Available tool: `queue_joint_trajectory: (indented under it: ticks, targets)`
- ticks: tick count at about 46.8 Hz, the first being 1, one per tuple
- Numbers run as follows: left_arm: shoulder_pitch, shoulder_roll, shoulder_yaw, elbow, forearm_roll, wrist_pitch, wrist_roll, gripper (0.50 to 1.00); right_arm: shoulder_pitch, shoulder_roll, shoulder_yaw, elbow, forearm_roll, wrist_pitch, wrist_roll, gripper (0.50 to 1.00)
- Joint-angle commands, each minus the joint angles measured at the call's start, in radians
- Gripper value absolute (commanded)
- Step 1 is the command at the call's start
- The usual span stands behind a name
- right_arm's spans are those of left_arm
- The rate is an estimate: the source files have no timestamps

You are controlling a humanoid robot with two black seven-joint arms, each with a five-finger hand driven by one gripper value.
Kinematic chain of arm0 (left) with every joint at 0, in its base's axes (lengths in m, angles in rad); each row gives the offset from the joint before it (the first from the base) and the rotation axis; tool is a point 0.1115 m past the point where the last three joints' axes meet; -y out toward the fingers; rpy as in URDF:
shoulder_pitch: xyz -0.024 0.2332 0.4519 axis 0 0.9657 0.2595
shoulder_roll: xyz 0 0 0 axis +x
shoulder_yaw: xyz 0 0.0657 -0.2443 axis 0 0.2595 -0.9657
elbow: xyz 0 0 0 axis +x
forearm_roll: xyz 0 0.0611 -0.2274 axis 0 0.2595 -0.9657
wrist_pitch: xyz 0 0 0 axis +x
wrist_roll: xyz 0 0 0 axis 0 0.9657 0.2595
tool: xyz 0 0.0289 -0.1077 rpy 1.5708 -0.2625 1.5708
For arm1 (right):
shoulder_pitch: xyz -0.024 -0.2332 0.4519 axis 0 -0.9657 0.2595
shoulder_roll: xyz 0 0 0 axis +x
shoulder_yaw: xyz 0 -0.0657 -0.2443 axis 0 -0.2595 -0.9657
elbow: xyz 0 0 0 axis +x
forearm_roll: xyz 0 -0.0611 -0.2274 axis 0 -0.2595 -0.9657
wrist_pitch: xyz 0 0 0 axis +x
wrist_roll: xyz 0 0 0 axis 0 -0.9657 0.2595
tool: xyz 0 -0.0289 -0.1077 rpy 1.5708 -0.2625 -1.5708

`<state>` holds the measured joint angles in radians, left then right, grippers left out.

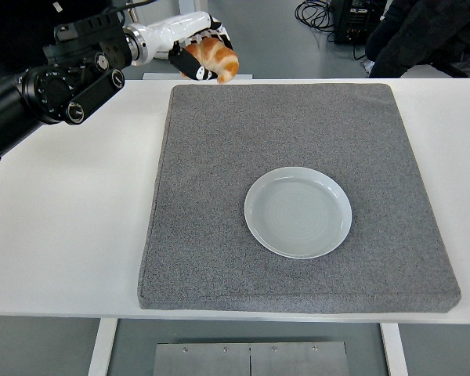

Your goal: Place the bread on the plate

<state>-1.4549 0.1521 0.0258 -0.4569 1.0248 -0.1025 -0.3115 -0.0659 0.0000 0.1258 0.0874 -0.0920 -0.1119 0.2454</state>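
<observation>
The bread is a golden-brown croissant (216,57). My left hand (200,53) is shut on it and holds it high in the air, above the table's far edge at the upper left. The light grey-blue plate (298,211) lies empty on the grey mat (219,157), near the mat's centre, well below and to the right of the hand. My right arm is out of view.
The grey mat covers most of the white table (70,219). A person in dark clothes (423,35) stands at the top right. A white pillar (176,23) and cables (317,12) are on the floor beyond the table.
</observation>
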Motion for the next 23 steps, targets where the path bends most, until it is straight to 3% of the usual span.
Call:
queue_joint_trajectory:
  ticks: [1, 9, 23]
  targets:
    - [-0.034, 0.017, -0.001, 0.0, 0.0, -0.022, -0.001, 0.5, 0.0, 0.0, 0.0, 0.0, 0.0, 0.001, 0.0, 1.0]
    - [-0.093, 0.035, 0.0, 0.0, 0.0, -0.056, -0.003, 0.5, 0.0, 0.0, 0.0, 0.0, 0.0, 0.0, 0.0, 1.0]
    - [-0.134, 0.017, -0.001, -0.025, 0.0, -0.059, -0.003, 0.5, 0.0, 0.0, 0.0, 0.0, 0.0, 0.0, 0.0, 1.0]
